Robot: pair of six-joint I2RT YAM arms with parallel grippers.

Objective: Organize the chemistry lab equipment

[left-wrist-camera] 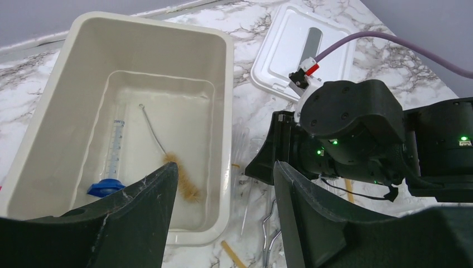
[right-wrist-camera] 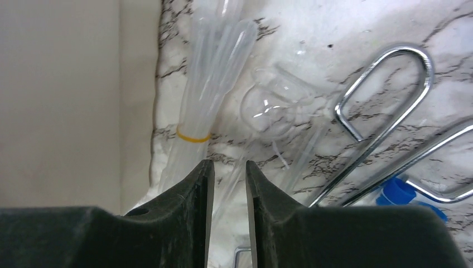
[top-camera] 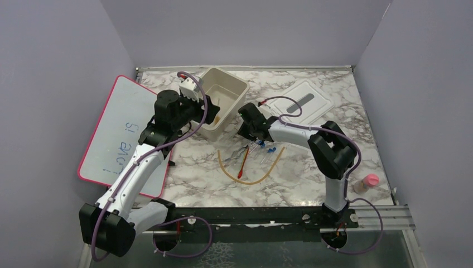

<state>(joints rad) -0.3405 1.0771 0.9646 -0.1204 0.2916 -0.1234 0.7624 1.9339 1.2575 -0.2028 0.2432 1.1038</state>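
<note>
My left gripper [left-wrist-camera: 225, 167] is open and empty, held above the near end of the beige tub [left-wrist-camera: 226, 84]; it also shows in the top view [top-camera: 196, 100]. In the tub lie the tan bristle brush [left-wrist-camera: 179, 180] and the blue-based vial [left-wrist-camera: 111, 162]. My right gripper [right-wrist-camera: 226, 167] is low on the table beside the tub wall, jaws partly open over the thin clear stem of a round-bulbed piece, beside the banded bundle of clear tubes [right-wrist-camera: 195, 111]. Metal tongs [right-wrist-camera: 385, 106] and a blue cap [right-wrist-camera: 399, 192] lie just right of it. The amber tube [top-camera: 251, 170] and red-tipped dropper [top-camera: 242, 164] lie nearer the arm bases.
The white lid [top-camera: 305, 99] lies at the back right. The pink-rimmed whiteboard [top-camera: 120, 128] lies under my left arm. A pink-capped bottle [top-camera: 370, 180] stands at the table's right front edge. Grey walls close in three sides.
</note>
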